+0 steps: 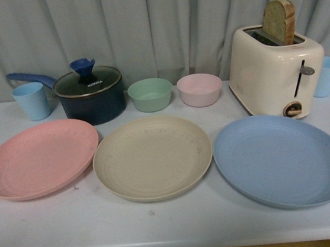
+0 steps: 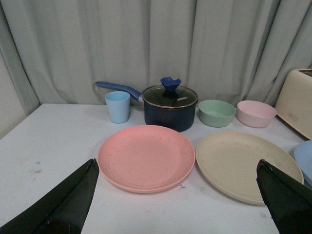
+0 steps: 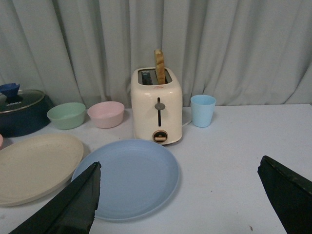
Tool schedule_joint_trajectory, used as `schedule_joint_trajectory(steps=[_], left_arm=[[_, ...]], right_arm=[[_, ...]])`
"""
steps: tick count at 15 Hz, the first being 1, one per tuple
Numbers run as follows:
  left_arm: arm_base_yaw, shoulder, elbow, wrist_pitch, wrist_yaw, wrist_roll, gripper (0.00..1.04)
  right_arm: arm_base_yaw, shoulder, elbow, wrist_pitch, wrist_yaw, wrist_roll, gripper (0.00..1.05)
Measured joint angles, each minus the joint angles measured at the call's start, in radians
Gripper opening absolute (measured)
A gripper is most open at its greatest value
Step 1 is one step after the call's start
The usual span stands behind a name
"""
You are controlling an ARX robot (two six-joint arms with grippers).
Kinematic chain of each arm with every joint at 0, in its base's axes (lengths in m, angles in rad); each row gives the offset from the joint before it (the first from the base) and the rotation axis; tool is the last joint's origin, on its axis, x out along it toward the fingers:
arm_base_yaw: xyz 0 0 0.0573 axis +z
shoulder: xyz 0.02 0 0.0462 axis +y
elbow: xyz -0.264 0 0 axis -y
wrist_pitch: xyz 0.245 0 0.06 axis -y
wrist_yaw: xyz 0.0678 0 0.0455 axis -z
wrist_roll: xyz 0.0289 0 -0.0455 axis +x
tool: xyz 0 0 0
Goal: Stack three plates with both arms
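Bare table front before pink plate, cream plate, blue plate; pot, green bowl, pink bowl, toaster close behind

Front row: left plate and middle plate, maybe touching, then right plate. Behind, left to right: cup, pot, bowl, bowl, toaster, cup.
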Motion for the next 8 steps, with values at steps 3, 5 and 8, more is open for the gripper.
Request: schedule_joint_trajectory(steps=[3, 5, 8], left_arm=[[0.0, 0.0, 0.0, 0.0, 0.0, 0.0, 0.98], [0.0, 0.0, 0.0, 0.0, 0.0, 0.0, 0.98], [0.0, 0.0, 0.0, 0.0, 0.0, 0.0, 0.98]], right_arm=[[0.0, 0.0, 0.0, 0.0, 0.0, 0.0, 0.98], [0.0, 0.0, 0.0, 0.0, 0.0, 0.0, 0.98], [0.0, 0.0, 0.0, 0.0, 0.0, 0.0, 0.98]])
